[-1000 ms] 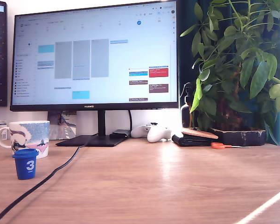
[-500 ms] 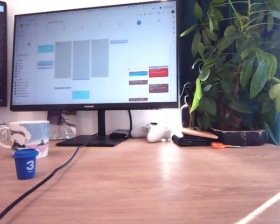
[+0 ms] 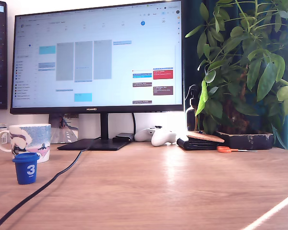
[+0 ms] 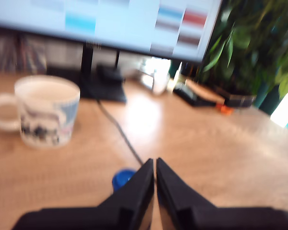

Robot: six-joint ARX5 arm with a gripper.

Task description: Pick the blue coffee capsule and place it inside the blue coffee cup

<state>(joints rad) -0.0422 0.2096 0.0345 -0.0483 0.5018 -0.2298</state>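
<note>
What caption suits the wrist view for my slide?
Shut black gripper above the wooden desk, small dark-blue capsule just beyond, patterned ceramic mug farther off.

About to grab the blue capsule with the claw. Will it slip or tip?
The blue coffee capsule looks small and probably light, so a nudge may tip it. Its tapered sides could let it slide down out of a pinch; the wider rim may catch. The claw looks shut, so open first.
</note>
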